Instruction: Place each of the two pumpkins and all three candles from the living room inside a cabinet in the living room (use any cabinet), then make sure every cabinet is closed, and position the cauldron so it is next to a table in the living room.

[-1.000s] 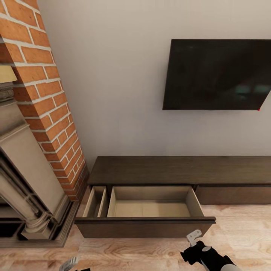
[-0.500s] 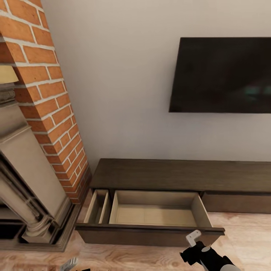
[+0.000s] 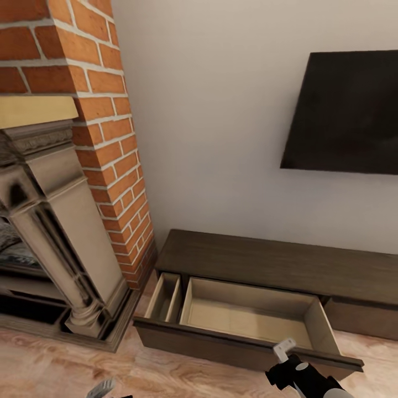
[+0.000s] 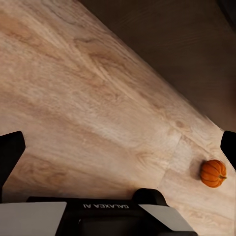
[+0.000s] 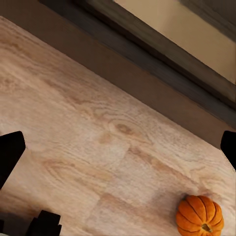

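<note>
Cabinet point(image 3: 265, 265) sits low against the pale wall, dark brown, under the black screen point(image 3: 348, 113). Its left drawer point(image 3: 249, 315) is pulled out over the plank floor point(image 3: 55, 359): wide beige compartment, nothing in it, plus a narrow divided section on the chimney side. Brick chimney point(image 3: 105, 138) and ornate fireplace point(image 3: 50, 237) stand just left of the cabinet.

Right pincer point(image 3: 284, 349) hangs low in front of the drawer front; right wrist view has its finger tips at the frame edges, spread wide, nothing between them. A pumpkin point(image 5: 199, 215) lies on the floor there, near the drawer's dark front, not touching it.

Left pincer point(image 3: 101, 387) is barely in at the head view's bottom edge; left wrist view shows it released too, fingers wide apart. A pumpkin point(image 4: 213, 173) on the floor there, close to a dark shadowed area. Can't tell if it's the same pumpkin.
</note>
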Controlling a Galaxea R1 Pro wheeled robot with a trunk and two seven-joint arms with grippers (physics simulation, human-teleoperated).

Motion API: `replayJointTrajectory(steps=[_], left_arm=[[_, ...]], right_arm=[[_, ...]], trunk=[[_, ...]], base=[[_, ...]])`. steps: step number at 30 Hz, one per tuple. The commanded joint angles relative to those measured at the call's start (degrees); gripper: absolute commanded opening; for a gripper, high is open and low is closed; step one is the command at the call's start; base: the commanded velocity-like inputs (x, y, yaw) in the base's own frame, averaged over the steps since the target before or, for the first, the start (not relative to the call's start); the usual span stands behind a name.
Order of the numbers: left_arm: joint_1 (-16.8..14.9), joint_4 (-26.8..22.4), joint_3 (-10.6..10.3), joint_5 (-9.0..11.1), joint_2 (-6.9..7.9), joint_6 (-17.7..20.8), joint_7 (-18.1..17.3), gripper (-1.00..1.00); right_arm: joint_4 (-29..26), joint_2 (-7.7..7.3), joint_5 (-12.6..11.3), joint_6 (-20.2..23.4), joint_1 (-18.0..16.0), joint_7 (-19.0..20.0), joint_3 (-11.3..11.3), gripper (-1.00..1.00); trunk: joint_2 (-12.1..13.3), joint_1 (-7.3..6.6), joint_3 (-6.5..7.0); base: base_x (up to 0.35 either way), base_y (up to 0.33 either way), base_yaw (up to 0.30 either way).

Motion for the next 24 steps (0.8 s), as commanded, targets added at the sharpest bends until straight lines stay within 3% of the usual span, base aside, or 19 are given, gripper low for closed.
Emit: replayJointTrajectory(steps=[1,24], left_arm=[[0.0,0.0,-0.3,0.6,0.0,0.6,-0.2,1.0],[0.0,-0.1,-0.3,0.5,-0.03,0.6,-0.2,1.0]], right_arm=[[-0.1,0.03,0.4,0.2,0.0,0.4,-0.5,1.0],[0.4,0.0,1.5,0.2,0.0,0.3,-0.4,1.0]], trunk=[[0.0,0.0,-0.05],[0.0,0.0,-0.05]], base=[[0.0,0.0,0.3],[0.0,0.0,0.3]])
